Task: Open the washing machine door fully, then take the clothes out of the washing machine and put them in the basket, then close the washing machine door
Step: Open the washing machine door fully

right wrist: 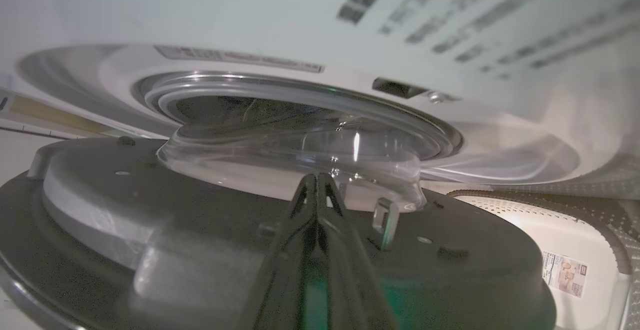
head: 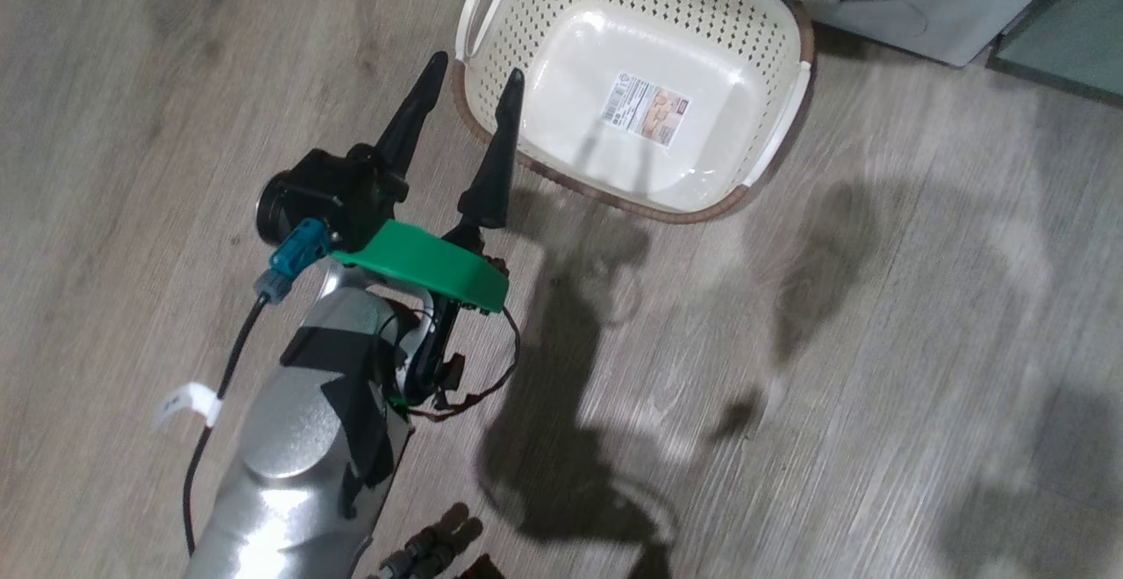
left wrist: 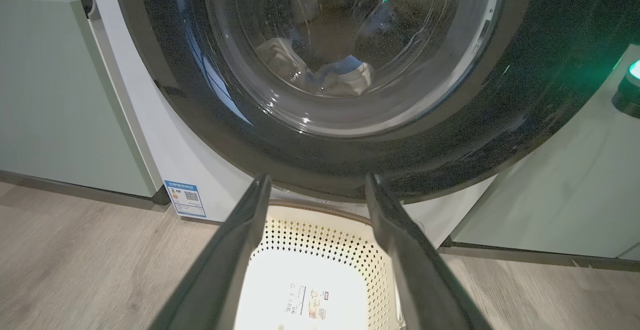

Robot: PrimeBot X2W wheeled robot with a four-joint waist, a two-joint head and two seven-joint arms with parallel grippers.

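The basket [head: 702,26] stands empty on the floor, a label on its bottom. My left gripper [head: 475,66] is open, with nothing between its fingers, its tips over the basket's near-left rim. In the left wrist view this gripper [left wrist: 317,177] faces the washing machine door [left wrist: 325,160]. Through the glass, pale clothes [left wrist: 320,77] with a blue patch lie in the drum. My right gripper [right wrist: 317,177] is shut and empty. Its tips sit by the glass bowl on the door's inner face [right wrist: 150,210], which stands ajar from the washing machine [right wrist: 500,145].
Green cabinet doors [left wrist: 55,100] flank the white machine front [left wrist: 200,170], which carries a blue label [left wrist: 185,198]. Wooden floor [head: 877,342] spreads right of the left arm. The basket [right wrist: 550,230] lies just below the door's swing.
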